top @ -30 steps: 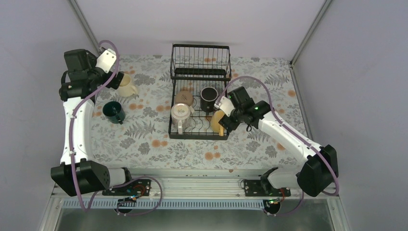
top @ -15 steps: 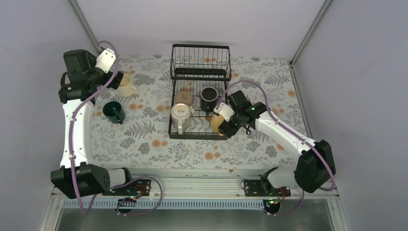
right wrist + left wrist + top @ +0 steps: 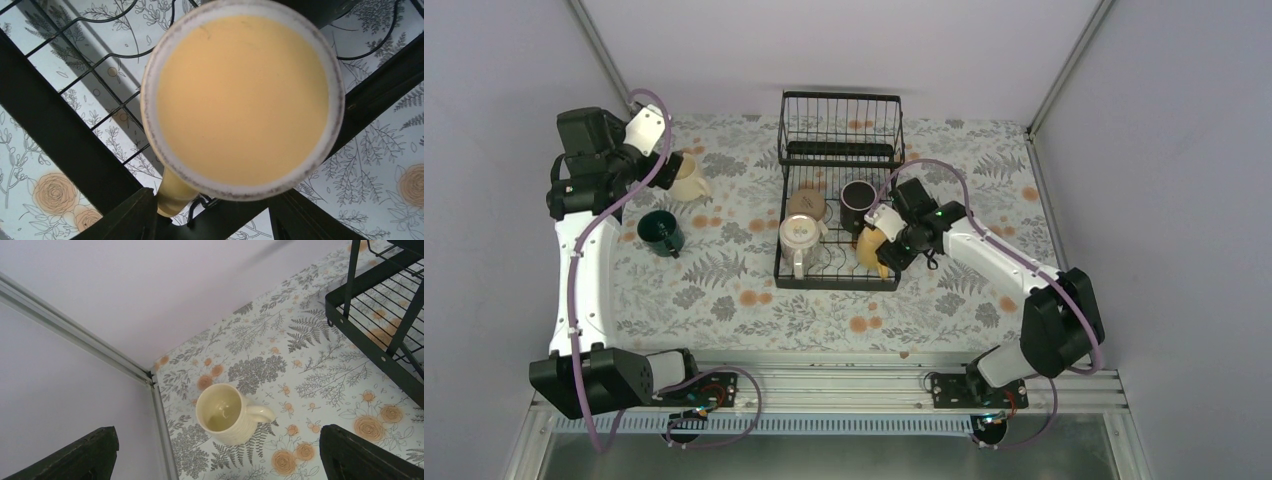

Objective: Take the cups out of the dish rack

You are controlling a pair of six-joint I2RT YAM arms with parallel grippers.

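The black wire dish rack [image 3: 839,150] stands mid-table. Its flat tray holds a tan mug [image 3: 806,203], a black mug [image 3: 857,198], an off-white mug [image 3: 798,238] and an orange-yellow mug [image 3: 872,250] upside down. My right gripper [image 3: 888,250] is open at that mug. In the right wrist view its base [image 3: 242,95] fills the frame, and its handle [image 3: 172,197] lies between the jaws beside the left finger [image 3: 132,215]. My left gripper [image 3: 664,165] is open and empty above the upright cream mug [image 3: 227,412]. The dark green mug [image 3: 662,232] stands on the table.
The left wall and its metal corner post [image 3: 160,415] are close behind the cream mug. The rack's raised basket [image 3: 841,125] stands at the back. Rack bars [image 3: 45,130] cross under the orange-yellow mug.
My right gripper has moved down over the rack's front right corner, closing up on the orange-yellow mug. The left arm has barely shifted.
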